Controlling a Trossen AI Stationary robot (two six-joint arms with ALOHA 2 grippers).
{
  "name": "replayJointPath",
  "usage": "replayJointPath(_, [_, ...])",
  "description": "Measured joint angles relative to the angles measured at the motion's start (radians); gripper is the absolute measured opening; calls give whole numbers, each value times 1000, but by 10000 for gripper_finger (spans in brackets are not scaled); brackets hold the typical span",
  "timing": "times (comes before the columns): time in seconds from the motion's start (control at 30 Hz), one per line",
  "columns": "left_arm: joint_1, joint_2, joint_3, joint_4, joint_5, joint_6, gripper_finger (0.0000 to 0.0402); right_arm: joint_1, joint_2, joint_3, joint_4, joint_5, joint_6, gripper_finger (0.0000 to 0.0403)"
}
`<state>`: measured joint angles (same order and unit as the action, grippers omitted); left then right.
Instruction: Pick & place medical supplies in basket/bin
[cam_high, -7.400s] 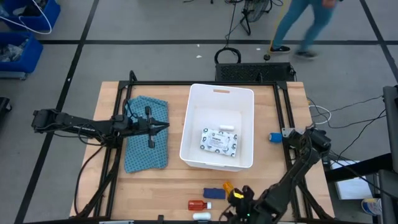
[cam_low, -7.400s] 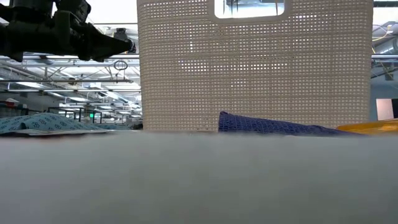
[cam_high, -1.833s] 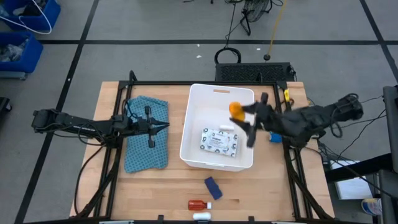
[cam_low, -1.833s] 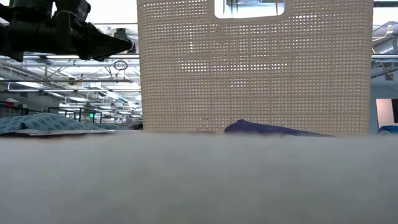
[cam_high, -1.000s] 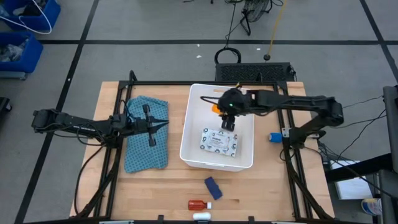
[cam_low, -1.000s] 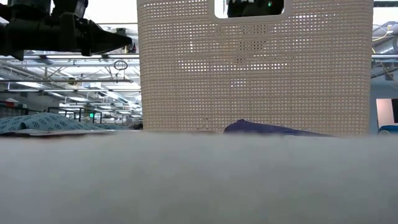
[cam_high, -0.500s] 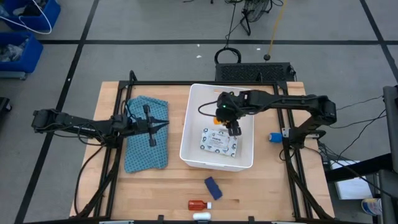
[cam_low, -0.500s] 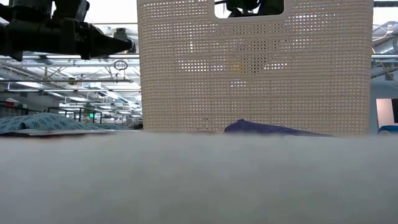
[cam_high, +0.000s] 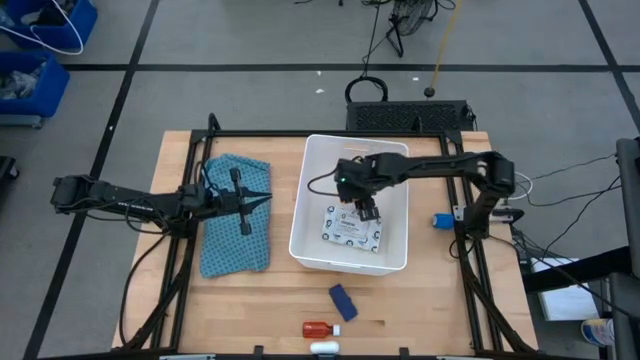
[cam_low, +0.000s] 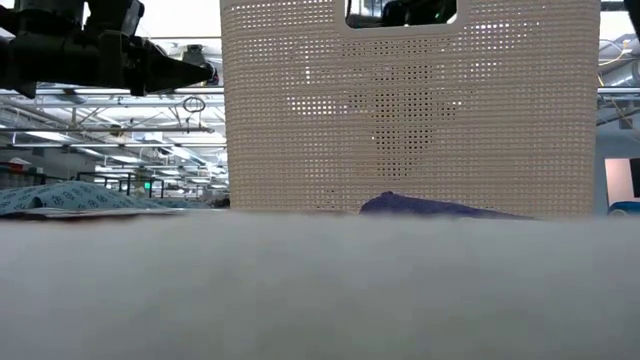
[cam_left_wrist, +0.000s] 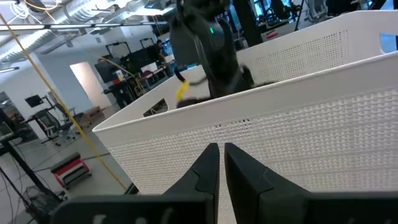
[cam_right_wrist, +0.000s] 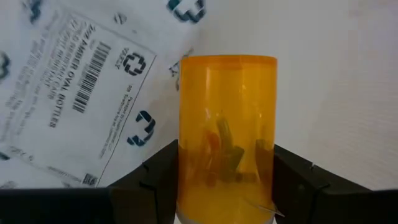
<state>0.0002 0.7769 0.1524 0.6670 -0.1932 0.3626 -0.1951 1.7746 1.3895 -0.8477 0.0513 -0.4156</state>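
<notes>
At centre frame of the high view, the right gripper is reaching down inside the white plastic tub, its fingers clamping an orange pill bottle just above the flat white printed packet lying on the tub floor. At left, the left gripper is hovering with fingers pressed together over the teal patterned cloth. Along the bottom edge, a blue piece, red small bottle and small white tube are lying on the table.

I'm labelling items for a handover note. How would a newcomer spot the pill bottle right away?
Find the large white tub at the table's middle. Inside it, the right gripper holds the orange pill bottle between its fingers, just over the flat white printed packet. It is the only clear orange cylinder there.
</notes>
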Motion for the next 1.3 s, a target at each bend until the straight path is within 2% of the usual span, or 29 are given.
replayJointPath(0.13, [0,0,0,-13,0,-1,31,-3,55,0,-4,-5,-24,180])
replayJointPath(0.43, [0,0,0,-14,0,1,31,-22,124,0,-33,-104,6,181])
replayJointPath(0.67, [0,0,0,-14,0,1,31,-27,149,1,-26,-106,26,182])
replayJointPath(0.83, [0,0,0,-13,0,1,31,-27,143,1,-19,-105,54,197])
replayJointPath(1.07, [0,0,0,-13,2,1,31,-24,101,0,-30,-101,99,246])
replayJointPath(1.3, [0,0,0,-13,1,1,31,-19,-3,0,-54,-30,121,264])
